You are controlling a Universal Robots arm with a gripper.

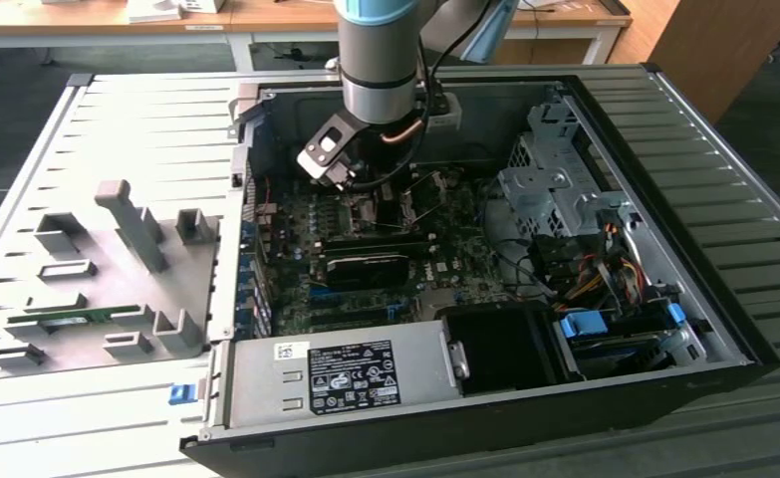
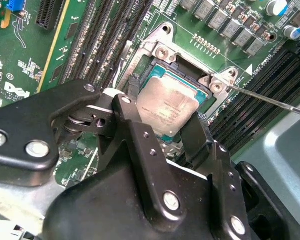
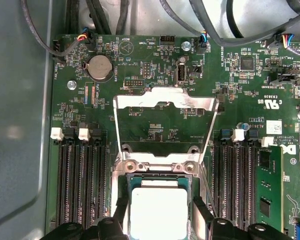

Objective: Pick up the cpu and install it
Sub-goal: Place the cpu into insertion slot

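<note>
The cpu (image 2: pixel 167 107), a small square chip with a silvery top, lies in the socket (image 2: pixel 162 50) frame on the green motherboard; whether it rests fully seated I cannot tell. My gripper (image 2: pixel 161 102) has its two black fingers on opposite sides of the chip, open around it. The first wrist view shows the cpu (image 3: pixel 157 212) between the fingers (image 3: pixel 121 212), with the socket's metal load plate (image 3: pixel 165 102) flipped up and open beyond it. In the exterior view the gripper (image 1: pixel 350 184) reaches down into the open computer case (image 1: pixel 668 249).
Black memory slots (image 3: pixel 80 180) flank the socket on both sides. The thin socket lever (image 2: pixel 270 100) sticks out beside the socket. The power supply (image 1: pixel 350 373) lies at the case's near edge. A grey fixture plate (image 1: pixel 84 289) at the exterior view's left carries a green memory stick (image 1: pixel 78 317).
</note>
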